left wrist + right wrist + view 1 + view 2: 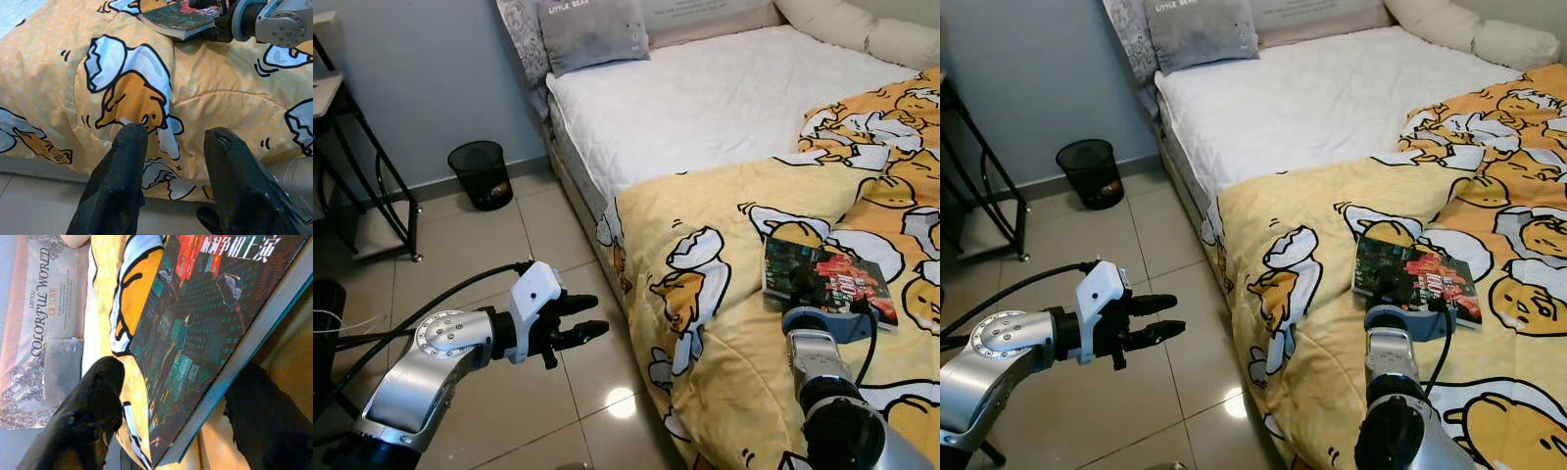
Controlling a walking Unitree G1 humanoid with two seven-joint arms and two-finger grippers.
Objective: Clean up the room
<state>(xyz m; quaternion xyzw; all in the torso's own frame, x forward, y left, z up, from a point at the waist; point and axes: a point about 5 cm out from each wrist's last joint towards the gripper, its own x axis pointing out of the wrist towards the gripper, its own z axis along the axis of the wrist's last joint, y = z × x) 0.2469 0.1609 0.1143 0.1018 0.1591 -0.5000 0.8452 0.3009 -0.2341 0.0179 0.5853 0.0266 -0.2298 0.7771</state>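
Black metal shelving [372, 196] stands at the far left against a pale blue wall, and just past it a black mesh wastebasket [480, 173] sits on the glossy beige floor tiles [460, 284]. I have the left gripper [587, 318] held out over those tiles, pointing toward the bed; its 2 black fingers stand a little apart with nothing between them, and through the left wrist camera I see them aimed at the hanging edge of the quilt.

Moving right, the bed [705, 98] has a white quilted mattress cover, a grey cushion [592, 34] at its head and a cream pillow [842, 24] in the far corner. A yellow quilt [724, 294] printed with cartoon egg figures covers the nearer half of the bed and drapes over the side toward the floor.

On that quilt, at the right, lies a paperback book [827, 277] with a dark teal and red cover, flat and face up. The right gripper [806, 289] reaches up onto the bed at the book's near edge. In the right wrist camera its 2 fingers are spread wide, 1 on each side of the book's corner; I think they are near it rather than pressing it, but the close view leaves contact uncertain.
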